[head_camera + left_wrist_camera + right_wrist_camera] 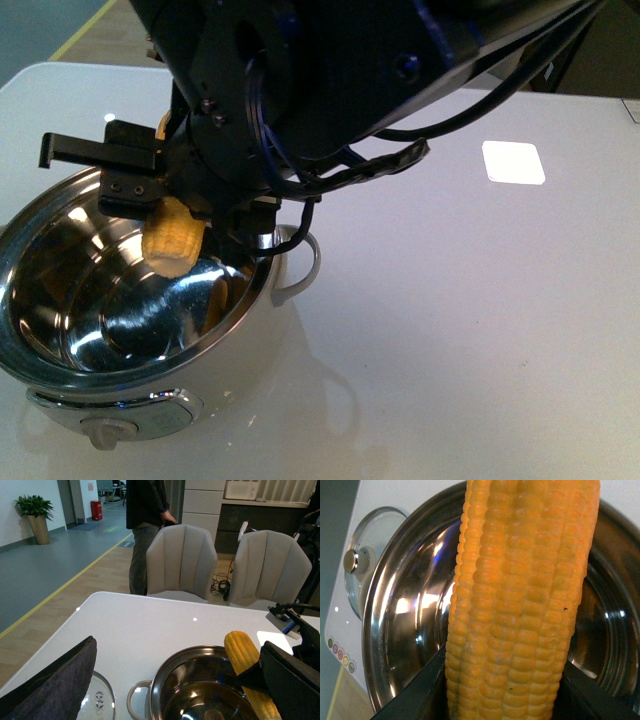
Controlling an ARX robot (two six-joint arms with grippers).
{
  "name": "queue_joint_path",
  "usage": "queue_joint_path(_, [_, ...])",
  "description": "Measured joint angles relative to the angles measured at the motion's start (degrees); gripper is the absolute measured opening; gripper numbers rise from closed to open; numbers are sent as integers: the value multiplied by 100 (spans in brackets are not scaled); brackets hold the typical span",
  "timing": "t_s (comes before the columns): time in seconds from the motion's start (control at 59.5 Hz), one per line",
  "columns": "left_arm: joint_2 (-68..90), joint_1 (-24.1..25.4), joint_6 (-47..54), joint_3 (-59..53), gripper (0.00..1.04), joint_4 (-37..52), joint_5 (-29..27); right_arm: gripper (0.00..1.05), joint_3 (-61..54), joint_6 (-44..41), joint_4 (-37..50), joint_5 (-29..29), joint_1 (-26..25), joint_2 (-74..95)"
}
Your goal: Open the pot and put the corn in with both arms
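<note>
The pot [70, 290] is mirror-polished steel inside and on its rim, with a glossy cream body and a steel front panel. Over the pot, the corn [520, 605] is matt yellow and bumpy with kernel rows. The right gripper [172, 212] clamping it is matt black. The table [480, 330] under the pot is smooth, glossy white. Beside the pot, the lid [102, 697] is clear glass with a shiny metal knob. The left fingers [60, 680] look felt-like and dark grey.

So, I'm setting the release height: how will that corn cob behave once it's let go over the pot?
Probably stiff: the corn stands straight in the right pincer. Its rounded body would likely roll inside the smooth steel pot.
</note>
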Motion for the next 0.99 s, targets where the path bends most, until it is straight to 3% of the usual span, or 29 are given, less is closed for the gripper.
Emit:
queue_joint_path(0.319, [0,0,0,0,98,0,0,51,155,-46,-203,-13,81,173])
queue_joint_path(0.572, [0,0,0,0,98,0,0,87,177,-57,-245,-26,83,195])
queue_joint_path(0.824, [0,0,0,0,98,0,0,87,-37,125,11,-46,-11,83])
queue_joint_path(0.992, [0,0,0,0,98,0,0,87,-621,391,341,-63,-350,-479])
